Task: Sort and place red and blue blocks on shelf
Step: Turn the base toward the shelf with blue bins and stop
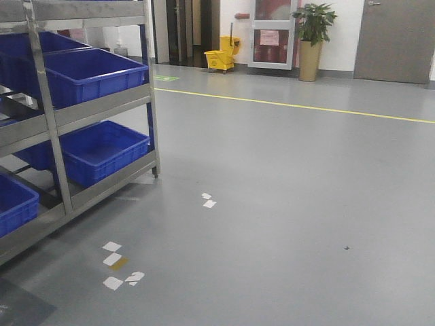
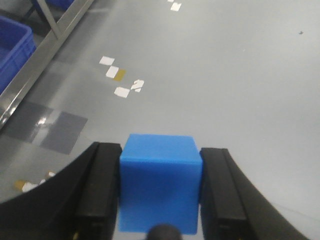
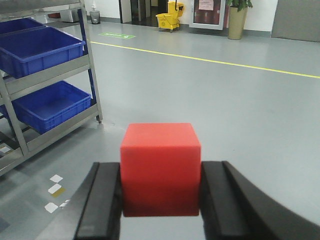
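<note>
Pinching blue block in left pincer, red block in right pincer

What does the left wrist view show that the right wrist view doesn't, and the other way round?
Left wrist only: the blue block, clamped between the left gripper jaws. Right wrist only: the red block between the right gripper jaws, a yellow mop bucket, a potted plant and a yellow floor line. Both: the shelf with blue bins, and white floor markers.
</note>
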Available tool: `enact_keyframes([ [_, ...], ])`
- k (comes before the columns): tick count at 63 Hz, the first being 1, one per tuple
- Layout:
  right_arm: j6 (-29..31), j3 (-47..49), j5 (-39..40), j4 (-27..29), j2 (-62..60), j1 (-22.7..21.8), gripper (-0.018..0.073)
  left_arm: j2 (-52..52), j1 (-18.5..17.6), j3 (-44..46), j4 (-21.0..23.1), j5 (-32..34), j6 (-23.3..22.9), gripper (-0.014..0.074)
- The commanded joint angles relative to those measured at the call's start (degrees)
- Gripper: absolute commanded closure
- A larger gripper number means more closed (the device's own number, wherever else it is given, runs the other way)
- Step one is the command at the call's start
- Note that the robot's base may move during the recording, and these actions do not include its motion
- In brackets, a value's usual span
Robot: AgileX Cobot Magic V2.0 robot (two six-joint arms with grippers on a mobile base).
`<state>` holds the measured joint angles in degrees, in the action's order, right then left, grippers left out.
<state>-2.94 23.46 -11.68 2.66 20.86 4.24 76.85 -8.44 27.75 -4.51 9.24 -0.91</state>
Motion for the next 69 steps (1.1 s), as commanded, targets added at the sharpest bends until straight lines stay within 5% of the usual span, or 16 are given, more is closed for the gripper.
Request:
enact_keyframes([
  [1,0.4,1.6,5.1,0.1,0.2,-0.4,0.0185,-3.8,-0.1,1.8,-0.3,5.0,0.0,0.0276],
  [69,0.4,1.6,5.1,0.1,0.2,-0.4,0.0185,-41.9,-0.1,1.7,2.1,3.7,0.0,0.0276],
])
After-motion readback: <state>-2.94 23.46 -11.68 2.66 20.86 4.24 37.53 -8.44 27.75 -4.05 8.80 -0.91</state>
